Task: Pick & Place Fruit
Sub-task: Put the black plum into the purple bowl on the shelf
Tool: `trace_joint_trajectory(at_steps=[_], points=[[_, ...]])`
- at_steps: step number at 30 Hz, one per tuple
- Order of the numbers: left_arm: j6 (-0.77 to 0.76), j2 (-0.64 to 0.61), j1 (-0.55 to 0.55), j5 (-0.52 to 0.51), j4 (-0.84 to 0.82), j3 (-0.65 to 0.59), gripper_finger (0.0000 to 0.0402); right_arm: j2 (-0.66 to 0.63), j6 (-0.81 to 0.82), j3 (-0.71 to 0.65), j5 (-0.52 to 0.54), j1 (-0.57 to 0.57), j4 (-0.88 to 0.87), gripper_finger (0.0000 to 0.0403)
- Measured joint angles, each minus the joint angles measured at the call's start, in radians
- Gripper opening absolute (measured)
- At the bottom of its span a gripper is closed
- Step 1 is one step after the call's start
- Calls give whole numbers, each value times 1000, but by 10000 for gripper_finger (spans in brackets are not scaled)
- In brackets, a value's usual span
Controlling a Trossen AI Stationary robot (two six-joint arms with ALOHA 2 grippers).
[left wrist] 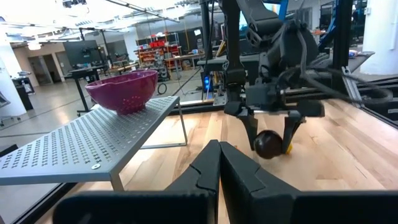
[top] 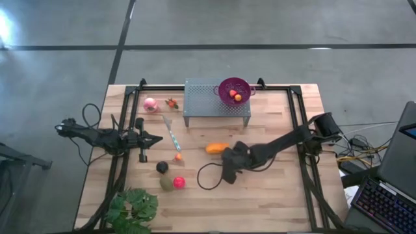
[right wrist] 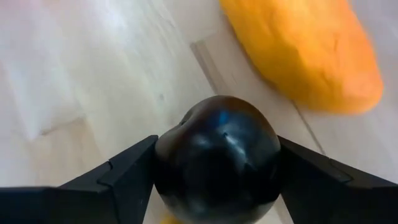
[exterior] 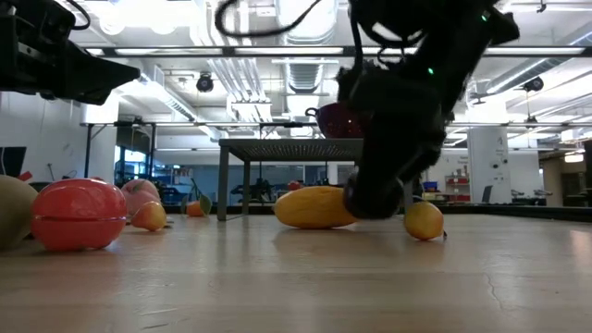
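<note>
Low view: wooden table, bright workshop behind.

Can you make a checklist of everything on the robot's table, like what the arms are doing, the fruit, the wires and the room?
Surface: wooden table, with a metal shelf at the back.
Fruit: dark ball in the right gripper; orange piece beside it; pink ball, red ball, olive piece, another dark ball on the table; small bits in the purple bowl on the shelf.
Clutter: plant at the front corner.
Grippers: right gripper part open around the dark ball, above mid table; left gripper shut, empty, at the left side.
Cables: black loop in the air by the right arm.
Surroundings: keyboard at the right; workshop behind; no people seen.
</note>
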Motion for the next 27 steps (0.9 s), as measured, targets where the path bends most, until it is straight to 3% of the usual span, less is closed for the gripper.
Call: trace_joint_trajectory(at_steps=[12, 19, 27], points=[[0, 1, 0, 0, 0, 0, 12, -118, -264, 44, -82, 0, -30, 268], [0, 2, 0, 0, 0, 0, 12, -213, -402, 89, -184, 0, -39, 292], [0, 1, 0, 0, 0, 0, 12, -325, -448, 150, -148, -17, -60, 272]])
